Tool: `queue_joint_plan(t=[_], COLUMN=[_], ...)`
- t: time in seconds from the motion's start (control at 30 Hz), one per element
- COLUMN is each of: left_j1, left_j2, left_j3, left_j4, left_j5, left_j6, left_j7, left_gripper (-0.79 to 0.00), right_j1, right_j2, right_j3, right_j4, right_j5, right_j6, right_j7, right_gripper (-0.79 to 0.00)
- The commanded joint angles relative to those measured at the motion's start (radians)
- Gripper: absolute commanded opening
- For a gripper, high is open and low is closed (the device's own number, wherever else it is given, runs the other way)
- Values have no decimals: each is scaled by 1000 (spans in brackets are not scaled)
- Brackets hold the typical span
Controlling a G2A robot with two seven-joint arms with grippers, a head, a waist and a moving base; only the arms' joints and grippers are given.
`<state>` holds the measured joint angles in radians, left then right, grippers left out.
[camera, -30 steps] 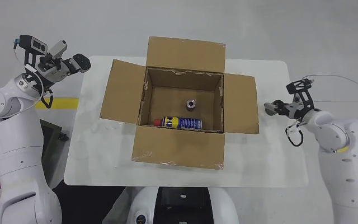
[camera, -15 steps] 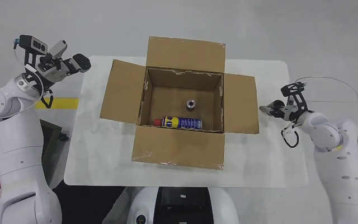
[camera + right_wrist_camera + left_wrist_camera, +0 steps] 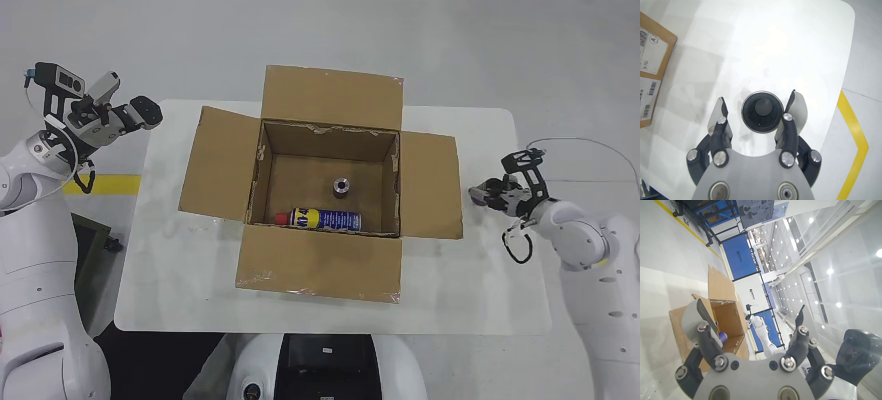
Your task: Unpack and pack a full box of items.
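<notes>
The right arm has sunk and drawn in a little over the last second, while its gripper (image 3: 484, 190) is almost where it was, just off the box's right flap. The left arm, the box (image 3: 320, 262) and its contents have not moved.

In the right wrist view the right gripper (image 3: 758, 98) stands over the table (image 3: 480, 290) with its fingers (image 3: 723, 108) closing in from either side of a black round part (image 3: 762, 113) that sits on the table between them. One finger is very near its rim and the other is clearly apart.

The box stands mid-table, all four flaps folded out. Inside, a can (image 3: 325, 217) lies on its side along the near wall, and a small metal piece (image 3: 342, 186) sits apart from it, toward the middle.

Bare table runs along the near edge and right of the right flap, up to the rounded corner.

Farthest off, the left gripper (image 3: 140, 112) hangs beyond the table's far left corner, fingers (image 3: 702, 311) spread and holding nothing.
</notes>
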<state>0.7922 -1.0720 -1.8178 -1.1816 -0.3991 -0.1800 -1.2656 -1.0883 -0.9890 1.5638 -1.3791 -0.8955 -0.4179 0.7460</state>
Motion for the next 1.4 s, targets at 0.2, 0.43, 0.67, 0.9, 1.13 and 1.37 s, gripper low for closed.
queue_joint_plan(t=[0.2, 0.43, 0.67, 0.9, 1.13, 1.37], left_j1=[0, 0, 0, 0, 0, 0], left_j2=[0, 0, 0, 0, 0, 0], left_j3=[0, 0, 0, 0, 0, 0], left_j4=[0, 0, 0, 0, 0, 0], left_j5=[0, 0, 0, 0, 0, 0], left_j6=[0, 0, 0, 0, 0, 0], left_j7=[0, 0, 0, 0, 0, 0], left_gripper=[0, 0, 0, 0, 0, 0], right_j1=[15, 17, -12, -60, -143, -194], right_j2=[3, 7, 14, 23, 33, 39], right_j3=[-13, -18, 7, 45, 109, 156], right_j4=[15, 7, -49, -150, -323, -457], right_j5=[-8, -18, -21, -20, -14, -22], right_j6=[11, 13, 23, 30, 49, 69], right_j7=[-14, -9, -6, 2, 14, 20], right_gripper=[-419, -668, -785, -785, -785, -785])
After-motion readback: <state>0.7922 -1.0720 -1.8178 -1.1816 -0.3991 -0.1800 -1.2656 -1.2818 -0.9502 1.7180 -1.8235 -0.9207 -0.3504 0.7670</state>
